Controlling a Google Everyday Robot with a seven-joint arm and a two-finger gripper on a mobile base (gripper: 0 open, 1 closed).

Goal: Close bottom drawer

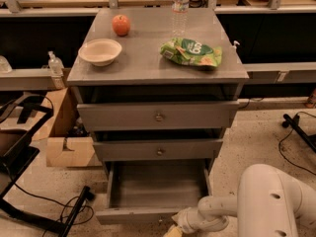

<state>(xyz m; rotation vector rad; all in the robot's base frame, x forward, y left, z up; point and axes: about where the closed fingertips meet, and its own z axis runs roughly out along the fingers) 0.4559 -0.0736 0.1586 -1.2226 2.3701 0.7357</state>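
The bottom drawer (148,214) of the grey cabinet stands pulled out, and its empty inside shows. Its front panel runs along the lower edge of the camera view; its knob is visible. My gripper (173,230) is at the very bottom of the view, right at the drawer's front panel near its right end. The white arm (217,214) reaches to it from the lower right. The two upper drawers (158,116) are nearly shut, each with a small round knob.
On the cabinet top (148,58) lie an apple (121,24), a bowl (100,51), a green chip bag (191,52) and a water bottle (180,4). A cardboard box (64,147) and a black frame (29,191) with cables stand on the floor to the left.
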